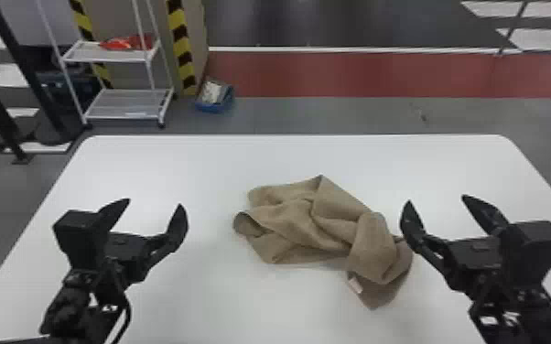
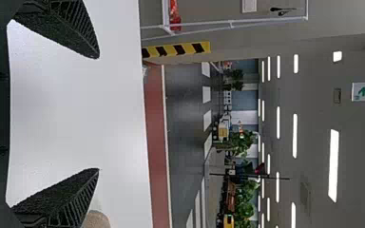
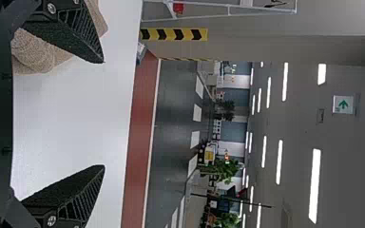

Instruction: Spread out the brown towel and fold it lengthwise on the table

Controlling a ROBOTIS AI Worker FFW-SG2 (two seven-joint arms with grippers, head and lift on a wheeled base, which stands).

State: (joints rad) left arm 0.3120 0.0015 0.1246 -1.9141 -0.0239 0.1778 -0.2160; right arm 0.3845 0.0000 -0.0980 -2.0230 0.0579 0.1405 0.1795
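Well, left hand [image 1: 154, 203] and right hand [image 1: 436, 200] both wide, crumpled brown towel [image 1: 293, 224] between; beyond, blue bin [image 1: 214, 108] with white contents [image 1: 212, 92].

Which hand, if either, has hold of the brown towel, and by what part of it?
Neither: the brown towel lies crumpled on the table, and both hands are open and empty.

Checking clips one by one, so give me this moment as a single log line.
brown towel: crumpled on table | left fingers: open, empty | right fingers: open, empty | fold: not begun
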